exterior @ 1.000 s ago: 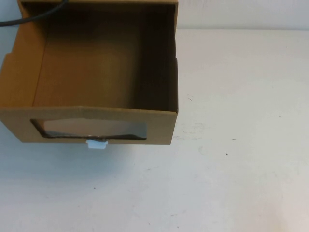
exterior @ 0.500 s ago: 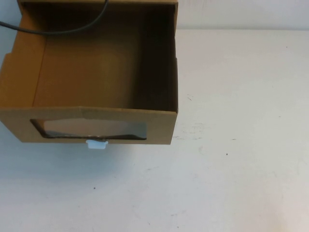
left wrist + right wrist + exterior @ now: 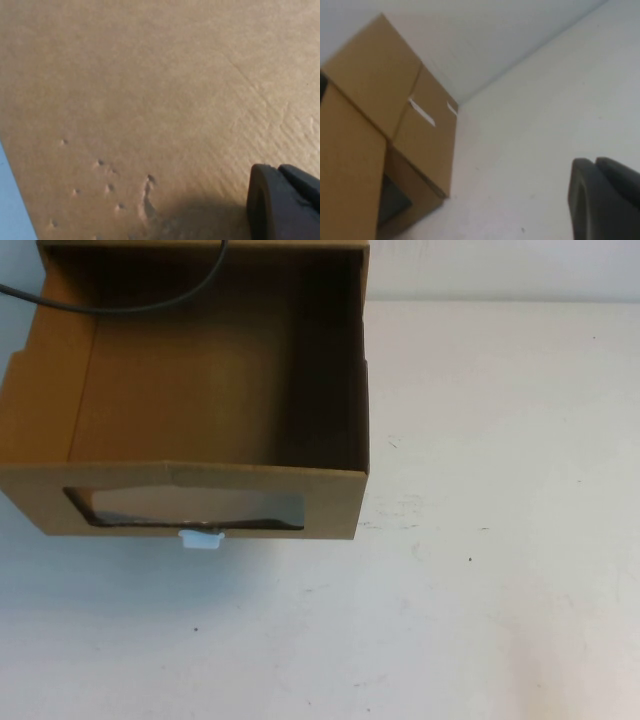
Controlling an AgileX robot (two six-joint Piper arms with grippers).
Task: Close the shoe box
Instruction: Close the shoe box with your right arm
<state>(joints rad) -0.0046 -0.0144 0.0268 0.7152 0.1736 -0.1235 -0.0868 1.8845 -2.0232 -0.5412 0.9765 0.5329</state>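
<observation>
The shoe box (image 3: 215,390) is a brown cardboard drawer standing pulled out and open-topped at the left of the high view, with nothing inside. Its front panel has a clear window (image 3: 185,507) and a small white pull tab (image 3: 201,539) below it. Neither gripper shows in the high view. My left gripper (image 3: 282,202) shows only as a dark edge, held close against a dimpled cardboard face (image 3: 150,100). My right gripper (image 3: 605,200) is over the bare table, off to the side of the box (image 3: 385,100).
A black cable (image 3: 120,302) loops over the back of the open drawer. The white table (image 3: 480,540) stretches to the right of the box and in front of it. A pale wall (image 3: 485,30) runs behind the box.
The black cable has swung further right across the back of the drawer. The box has not moved.
</observation>
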